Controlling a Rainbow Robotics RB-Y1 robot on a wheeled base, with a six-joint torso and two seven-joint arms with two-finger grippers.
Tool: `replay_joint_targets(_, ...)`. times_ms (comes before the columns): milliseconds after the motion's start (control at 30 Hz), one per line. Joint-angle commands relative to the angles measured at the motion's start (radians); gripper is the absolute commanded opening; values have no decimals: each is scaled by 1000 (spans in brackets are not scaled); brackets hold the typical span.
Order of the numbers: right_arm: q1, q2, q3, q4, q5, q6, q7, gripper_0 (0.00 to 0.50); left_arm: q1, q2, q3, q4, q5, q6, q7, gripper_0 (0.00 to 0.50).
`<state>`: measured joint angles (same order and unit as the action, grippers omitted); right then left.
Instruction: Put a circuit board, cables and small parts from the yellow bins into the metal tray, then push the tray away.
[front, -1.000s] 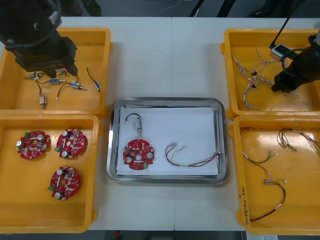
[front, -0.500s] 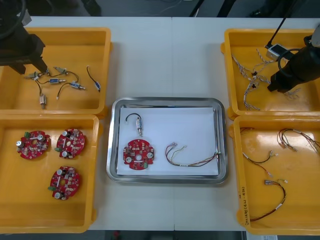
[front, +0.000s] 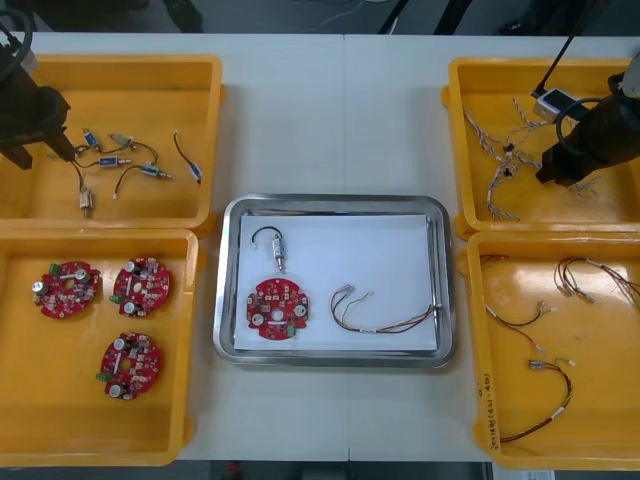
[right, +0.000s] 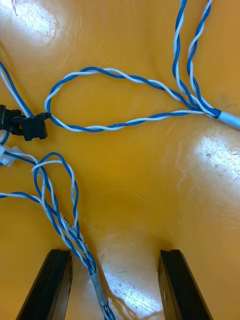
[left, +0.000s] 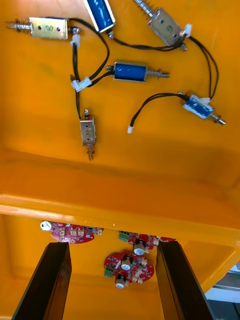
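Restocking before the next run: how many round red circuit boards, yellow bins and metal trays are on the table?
circuit boards: 4
yellow bins: 4
metal tray: 1
Total: 9

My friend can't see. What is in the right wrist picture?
The open right gripper hangs over the floor of a yellow bin where twisted blue and white cables lie in loops. One strand runs between its fingers, and a black connector sits at one loop's end.
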<state>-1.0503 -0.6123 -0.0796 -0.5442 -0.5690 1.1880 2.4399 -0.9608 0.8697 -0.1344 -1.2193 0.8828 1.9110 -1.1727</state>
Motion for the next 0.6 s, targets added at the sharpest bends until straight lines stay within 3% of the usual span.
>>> replay_joint_targets(33, 10, -3, 14, -10, 11, -10, 38, 500, -49, 26, 24, 31, -16, 9, -123, 500)
replay_joint_targets(233, 16, -4, 14, -11, 9, -10, 42, 500, -49, 14, -1, 54, -25, -1, -131, 500)
replay_joint_targets(300, 19, -3, 14, -11, 3, -10, 42, 313, -49, 14, -11, 60, -27, -10, -133, 500)
replay_joint_targets(333, 22, -3, 14, -11, -2, -11, 41, 135, -49, 11, -16, 66, -27, -20, -133, 500)
replay_joint_targets(400, 26, -3, 14, -11, -9, -13, 42, 7, -49, 6, -19, 90, -27, -41, -139, 500)
replay_joint_targets(600, 27, -4, 12, -14, -17, -13, 42, 0, -59, -15, -21, 158, -42, -90, -185, 500)
